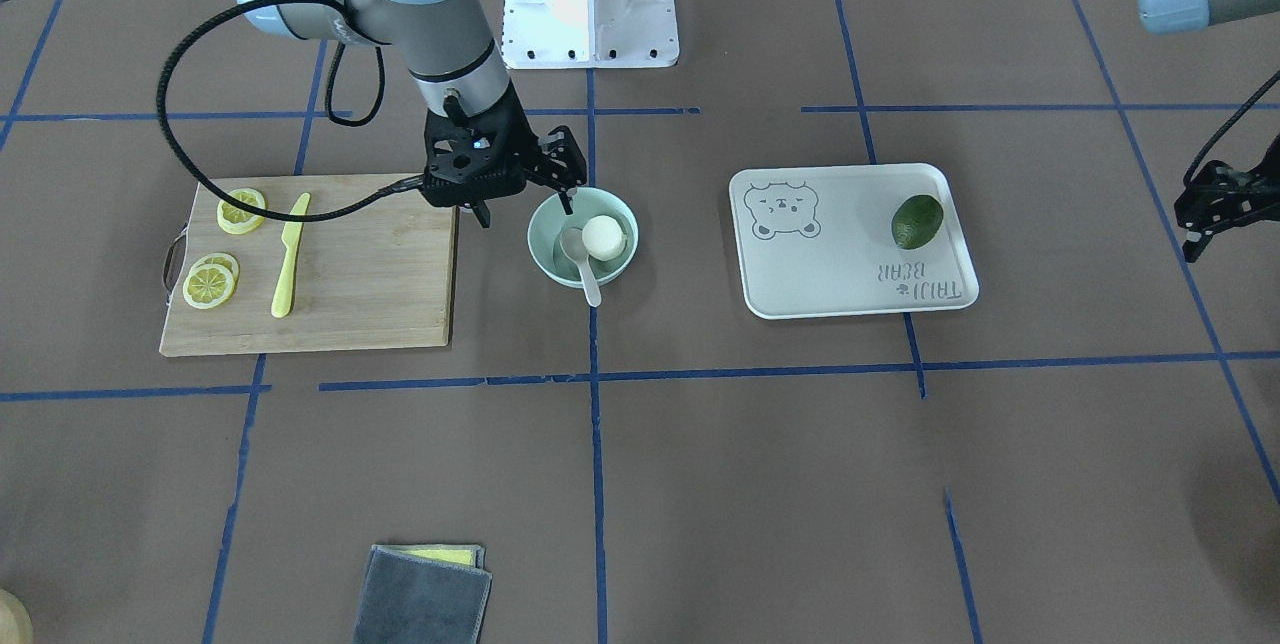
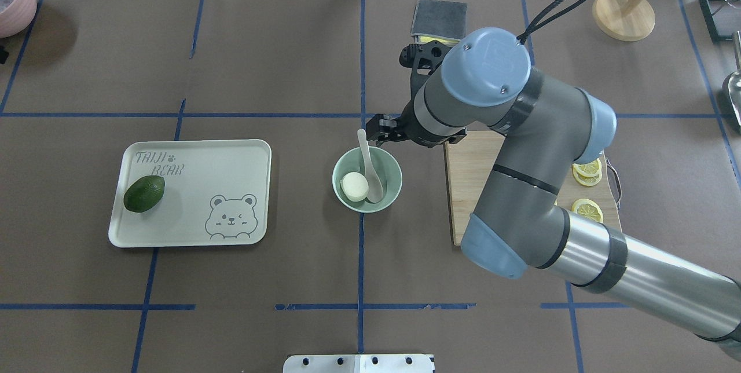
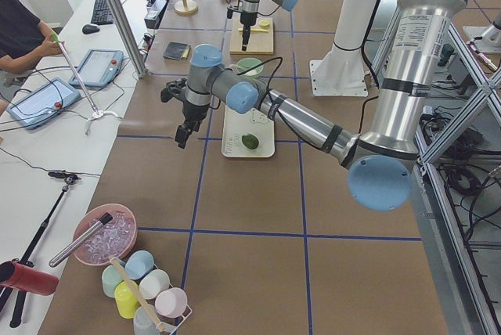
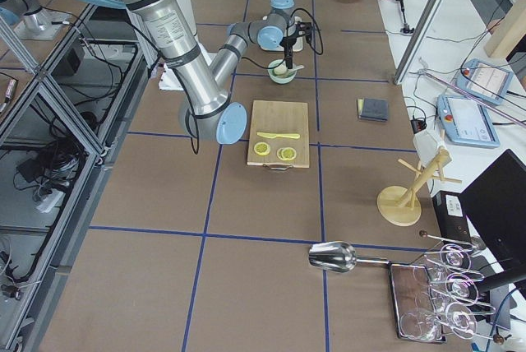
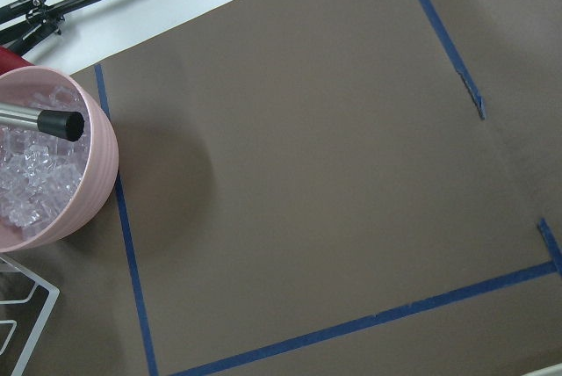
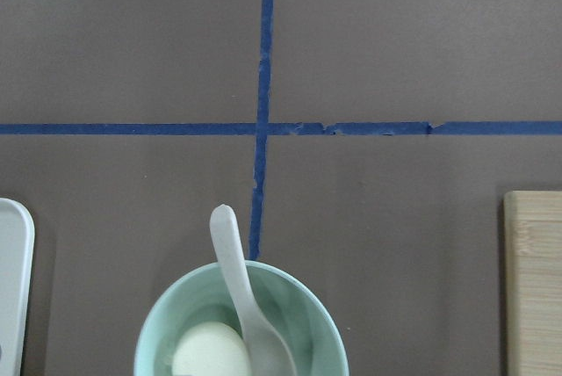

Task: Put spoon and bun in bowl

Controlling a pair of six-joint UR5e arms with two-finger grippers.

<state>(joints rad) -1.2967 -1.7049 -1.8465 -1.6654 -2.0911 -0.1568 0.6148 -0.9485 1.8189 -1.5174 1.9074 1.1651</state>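
Note:
The mint-green bowl stands at the table's middle. The white bun lies inside it. The pale spoon rests with its scoop in the bowl beside the bun and its handle over the rim. My right gripper hovers well above the table beside the bowl, on the side away from the robot, open and empty. The overhead view shows the bowl, bun, spoon and right gripper. The right wrist view shows the bowl, spoon and bun. My left gripper hangs far off to the side, open and empty.
A wooden cutting board with lemon slices and a yellow knife lies beside the bowl. A white bear tray holds a green fruit. A grey cloth lies at the far edge. A pink ice bowl sits below the left wrist.

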